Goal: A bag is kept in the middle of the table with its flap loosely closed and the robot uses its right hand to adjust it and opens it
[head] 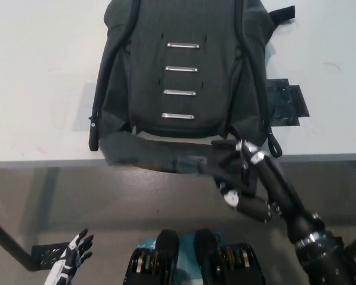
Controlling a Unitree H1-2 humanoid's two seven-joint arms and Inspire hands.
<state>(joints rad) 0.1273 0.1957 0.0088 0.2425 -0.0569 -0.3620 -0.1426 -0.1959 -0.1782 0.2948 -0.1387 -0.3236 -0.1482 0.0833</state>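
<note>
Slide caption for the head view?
Black right hand pulls the bag flap over the table edge.

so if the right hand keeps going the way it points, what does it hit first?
The right hand points up-left along the pulled-down flap, which it already grips. Beyond that, probably the bag body; depth unclear.

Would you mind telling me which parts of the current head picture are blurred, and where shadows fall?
In the head view, the flap pulled over the table edge and the right hand gripping it are smeared by motion blur; the bag body and its metal bars stay sharp. A soft shadow lies left of the bag. The left hand at lower left looks reasonably sharp.
</note>
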